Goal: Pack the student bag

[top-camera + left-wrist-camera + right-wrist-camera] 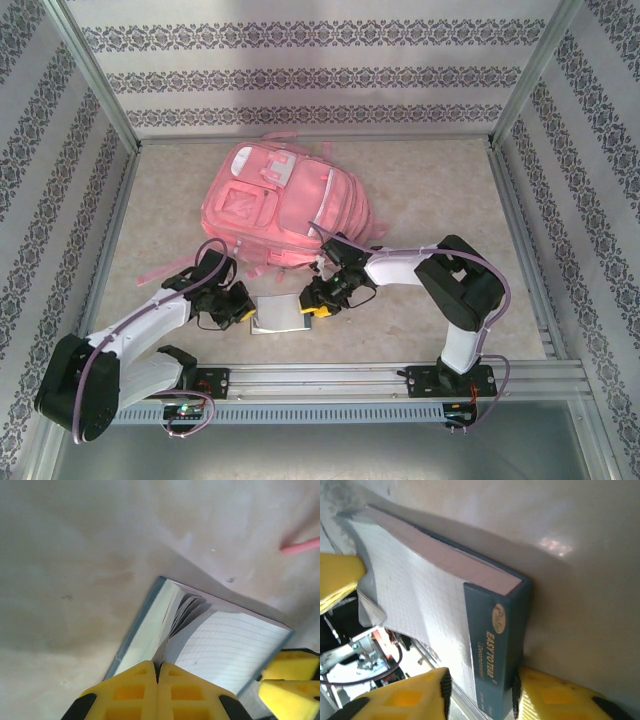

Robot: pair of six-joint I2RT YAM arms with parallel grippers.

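The student bag [283, 205], a big pink backpack, lies flat at the middle back of the table. Just in front of it lies a notebook [278, 313] with a dark blue bound edge [495, 645] and ruled pages [225, 650], between my two grippers. My left gripper [159, 671] is shut, pinching one thin leaf at the notebook's left side, with other leaves fanned up. My right gripper [479, 692] stands open astride the blue bound edge; one finger [555, 695] touches it and the other stands a little apart. From above, the left gripper [243, 305] and right gripper [318, 298] flank the notebook.
A loose pink strap [300, 546] of the bag trails over the beige tabletop [430, 200] near the left arm. Patterned walls and metal posts [100, 75] enclose the table. A metal rail [350, 378] runs along the near edge, close in front of the notebook.
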